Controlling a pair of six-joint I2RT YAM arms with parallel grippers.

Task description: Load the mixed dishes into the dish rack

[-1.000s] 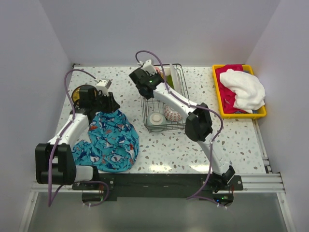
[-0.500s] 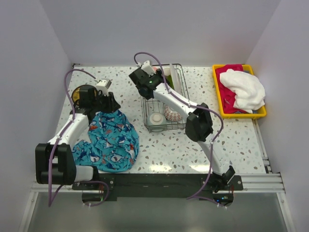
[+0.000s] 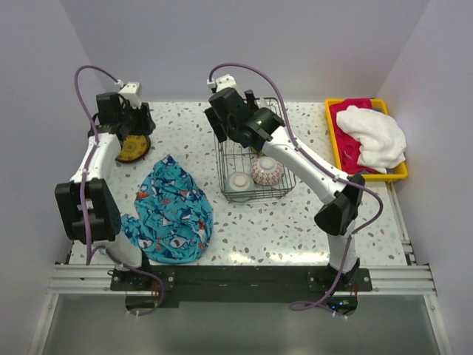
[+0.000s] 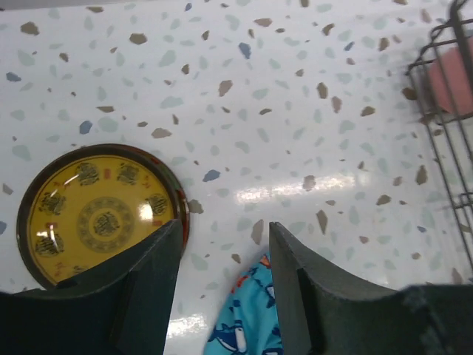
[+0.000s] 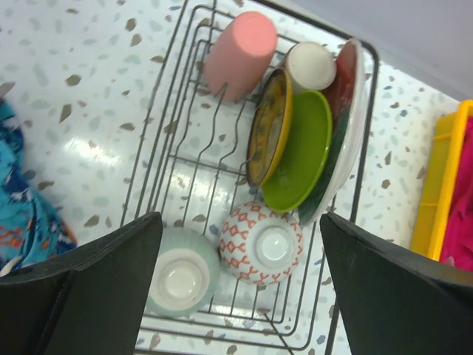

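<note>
While the left claw (image 4: pixel 224 225) hangs with its fingers apart and nothing between them, a yellow plate (image 4: pixel 96 214) lies flat on the table (image 4: pixel 295 89) right at its 9 o'clock. A corner of blue cloth (image 4: pixel 247 318) peeks in at 6. The finger doesn't touch the plate rim.

Right claw (image 5: pixel 240 218) is spread really wide, holding nothing, and hangs over the rack (image 5: pixel 188 159). Rack's pretty full. A pink cup (image 5: pixel 240 52) and cream cup (image 5: pixel 310 65) are at its 12 o'clock end. Below them the olive plate (image 5: pixel 267 126), green plate (image 5: pixel 299 159) and teal plate (image 5: pixel 341 118) stand on edge, leaning together. The mint bowl (image 5: pixel 181 277) at 7 and patterned bowl (image 5: pixel 262 244) at 6 sit upside down, side by side.

From the top view, the rack sits around 12 on the table, yellow plate at 10, cloth at 8, and a yellow tray (image 3: pixel 332 144) with towels (image 3: pixel 377 137) at 2. Table's white speckled terrazzo, walls plain pale lilac.
</note>
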